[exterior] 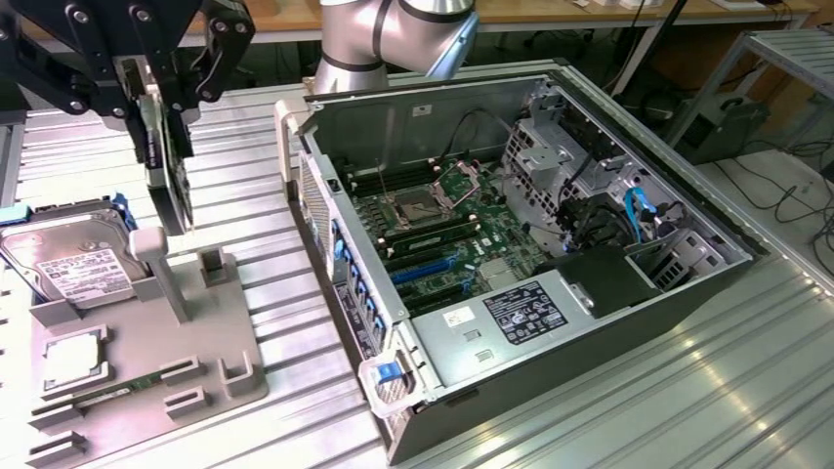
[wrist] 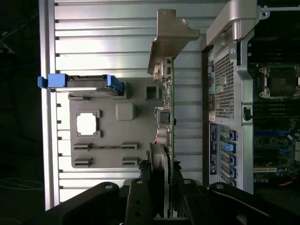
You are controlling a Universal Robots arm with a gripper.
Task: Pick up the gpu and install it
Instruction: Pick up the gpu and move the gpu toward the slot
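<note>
The gpu (exterior: 167,186) hangs on edge in the air, a thin dark card with its round fan on one face, above the grey holder tray (exterior: 144,371). My gripper (exterior: 163,83) is shut on its upper edge, at the exterior view's upper left. In the wrist view the gpu (wrist: 168,117) runs edge-on away from my gripper (wrist: 161,187), with its silver end bracket (wrist: 171,37) at the far end and the fan close to the fingers. The open computer case (exterior: 521,244) lies to the exterior view's right of the card, motherboard (exterior: 431,225) exposed.
On the holder tray rest a silver hard drive (exterior: 72,259) with blue side rails, a square processor chip (exterior: 72,360) and a green memory stick (exterior: 117,393). The case wall (wrist: 225,93) stands close beside the card. Ribbed metal table (exterior: 678,391) surrounds everything.
</note>
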